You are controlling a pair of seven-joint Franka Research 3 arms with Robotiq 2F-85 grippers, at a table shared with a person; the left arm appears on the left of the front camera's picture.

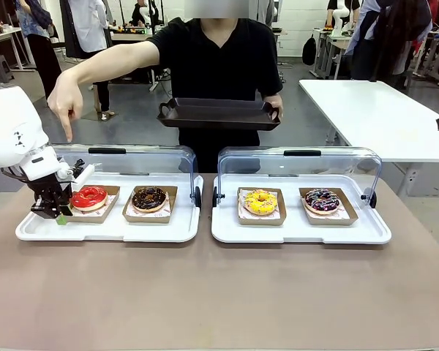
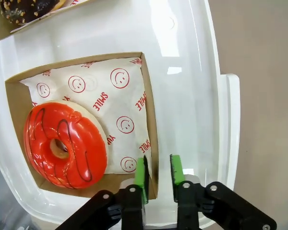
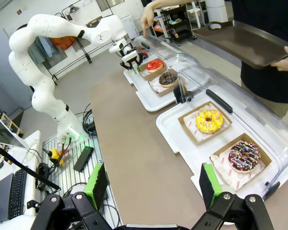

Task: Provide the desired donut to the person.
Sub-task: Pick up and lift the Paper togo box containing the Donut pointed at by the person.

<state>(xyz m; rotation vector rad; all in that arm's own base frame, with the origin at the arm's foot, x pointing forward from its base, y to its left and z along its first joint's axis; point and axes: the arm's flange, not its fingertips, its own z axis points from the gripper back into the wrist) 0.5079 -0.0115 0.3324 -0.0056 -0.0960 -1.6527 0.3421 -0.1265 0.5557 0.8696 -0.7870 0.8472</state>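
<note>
Table (image 1: pixel 205 292): carries two white serving trays side by side near its far edge, each with its clear lid raised.
Person (image 1: pixel 219 58): stands at the far edge. One hand (image 1: pixel 64 102) points down over the far-left corner, and the other holds out a dark tray (image 1: pixel 218 113) above the far edge's middle. That tray looks like the delivery spot.
Left serving tray (image 1: pixel 110 232): holds two donuts. The lift should go straight up and clear the raised lid (image 1: pixel 132 157) behind.
Right gripper (image 3: pixel 153 172): hovers spread wide over the near right of the table and holds nothing.
Left gripper (image 2: pixel 158 165): sits at the left end of the left serving tray. Its jaws are narrowed to a slim gap astride one wall of the cardboard boat. I cannot tell whether the pads are gripping it.
Cardboard boat (image 2: pixel 151 110): this is probably the handle for the move. Pinch the wall low and near its corner, and keep it level so the thin card does not fold.
Red donut (image 2: pixel 65 143): lies in the boat on printed paper, towards the side away from the jaws. Its weight is off-centre, so expect sag and move slowly.
</note>
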